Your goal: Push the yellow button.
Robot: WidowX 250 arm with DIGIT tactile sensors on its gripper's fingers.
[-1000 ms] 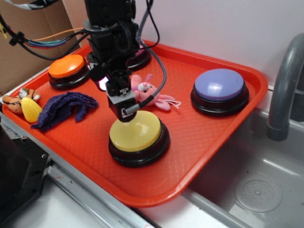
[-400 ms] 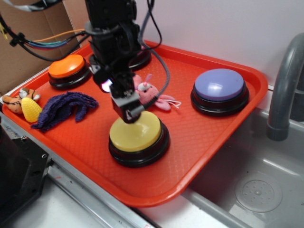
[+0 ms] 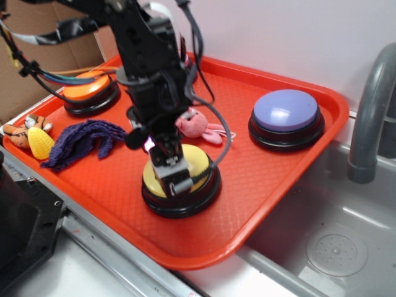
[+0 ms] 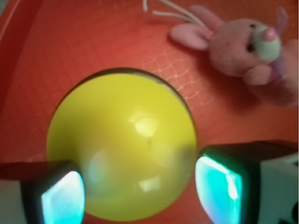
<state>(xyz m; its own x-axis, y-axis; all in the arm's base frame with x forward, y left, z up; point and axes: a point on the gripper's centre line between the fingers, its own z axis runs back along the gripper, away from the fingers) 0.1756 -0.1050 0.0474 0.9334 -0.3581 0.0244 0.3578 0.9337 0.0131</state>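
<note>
Since 1.0 s ago the gripper [image 3: 175,179] has travelled from the rear edge of the yellow button [image 3: 198,162] forward and down, and now sits over the dome's front-left part; in the exterior view the fingertip appears to touch or nearly touch the dome, contact not confirmable. The arm leans further toward the camera than before and now hides part of the orange button [image 3: 93,86]. Judgement: the press is beginning or imminent; a short further descent should finish it. No visible sinking of the dome into its base.

Jaws: parted wide, roughly as wide as the dome, holding nothing. In the wrist view the 2 fingertips [image 4: 218,189] sit low at left and right with the yellow button [image 4: 122,144] between and beneath them.

Location: yellow button stands in the near-centre of the red tray [image 3: 272,173], just in front of the pink plush bunny [image 3: 193,122], well apart from the purple button [image 3: 286,111] at the right rear.

Materials and shapes:
- Yellow button: smooth glossy plastic dome, bright highlights, on a black round base
- Tray: red plastic, fine grid texture, raised rounded rim
- Bunny: soft fuzzy fabric, thin white strings beside it
- Purple knitted cloth [image 3: 83,141]: bunched, coarse weave, left on tray
- Small textured yellow toy [image 3: 40,143] beside a striped orange plush at the tray's left edge
- Grey metal sink [image 3: 334,241] and curved tap at right
</note>
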